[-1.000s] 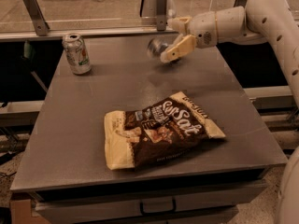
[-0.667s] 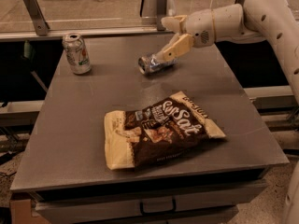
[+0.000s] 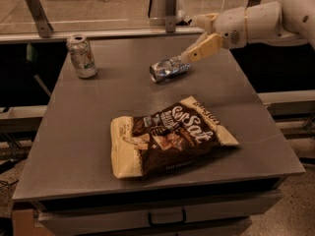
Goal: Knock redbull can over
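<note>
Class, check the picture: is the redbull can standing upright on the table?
No, the redbull can lies on its side on the table, one end beside the gripper over the far side.

Cream hand [image 3: 192, 39] beside blue-silver redbull can [image 3: 169, 69], brown-and-cream bag [image 3: 170, 139], grey table [image 3: 78, 132]

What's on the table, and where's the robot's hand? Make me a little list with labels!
redbull can: lying on its side, toward the back of the table
hand: right at that can's right end, touching or nearly so
other can: standing upright, back left corner
snack bag: lying flat, front middle
task: looks done, since the redbull can is down
</note>
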Action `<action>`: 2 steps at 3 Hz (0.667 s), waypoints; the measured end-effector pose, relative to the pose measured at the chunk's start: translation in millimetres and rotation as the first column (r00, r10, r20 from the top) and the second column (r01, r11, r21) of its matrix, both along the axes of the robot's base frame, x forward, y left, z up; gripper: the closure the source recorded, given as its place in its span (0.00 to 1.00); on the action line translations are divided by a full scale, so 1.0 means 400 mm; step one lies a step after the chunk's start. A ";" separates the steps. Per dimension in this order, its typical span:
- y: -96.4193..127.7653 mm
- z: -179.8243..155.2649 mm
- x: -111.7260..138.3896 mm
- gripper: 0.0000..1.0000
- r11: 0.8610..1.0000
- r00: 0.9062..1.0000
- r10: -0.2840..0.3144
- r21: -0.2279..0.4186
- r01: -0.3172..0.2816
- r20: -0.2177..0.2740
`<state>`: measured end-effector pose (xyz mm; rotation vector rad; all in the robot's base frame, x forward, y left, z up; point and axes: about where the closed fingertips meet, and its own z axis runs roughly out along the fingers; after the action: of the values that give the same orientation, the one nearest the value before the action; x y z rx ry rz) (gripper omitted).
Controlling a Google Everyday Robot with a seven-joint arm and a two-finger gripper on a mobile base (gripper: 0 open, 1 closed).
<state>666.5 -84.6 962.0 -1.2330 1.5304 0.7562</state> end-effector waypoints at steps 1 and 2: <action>-0.190 0.030 0.046 0.00 0.979 0.978 -0.201 -0.034 0.202 0.047; -0.396 0.108 0.072 0.00 0.916 0.911 -0.395 -0.028 0.401 0.122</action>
<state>695.1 -242.9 1005.0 -0.9371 1.6443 0.3722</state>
